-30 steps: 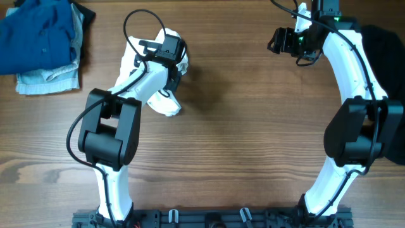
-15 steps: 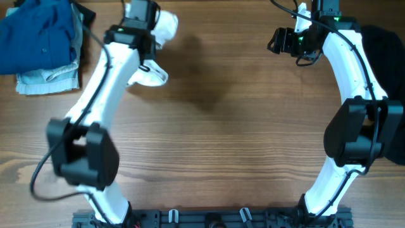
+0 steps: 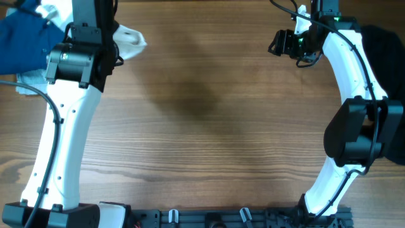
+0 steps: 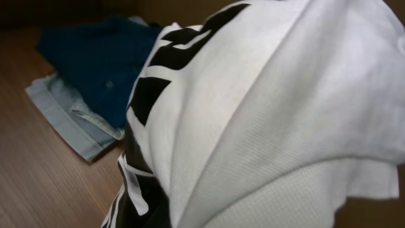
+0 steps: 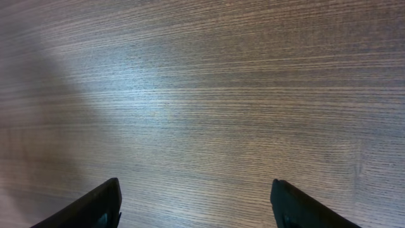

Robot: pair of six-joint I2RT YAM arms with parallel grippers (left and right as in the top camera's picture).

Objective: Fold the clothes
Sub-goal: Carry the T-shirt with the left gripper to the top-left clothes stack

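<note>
The wooden table [image 3: 209, 126] fills your overhead view, its middle bare. The left arm [image 3: 63, 126] reaches up to the far left corner; the right arm [image 3: 354, 69] curves up along the right side.

The white T-shirt [image 4: 266, 114], with bold black lettering, hangs bunched and lifted at the end of the left arm, just beside the stack of other clothes. It covers most of your left wrist view. The left gripper is clenched on that cloth.

A dark blue garment [image 3: 22, 44] lies at the far left corner on a folded light-blue garment [image 4: 63, 111]. A black garment [image 3: 387, 44] lies at the right edge, partly behind the right arm.

The right gripper [image 5: 195, 187] hovers over bare wood near the far edge, its jaws spread wide and grasping nothing.
</note>
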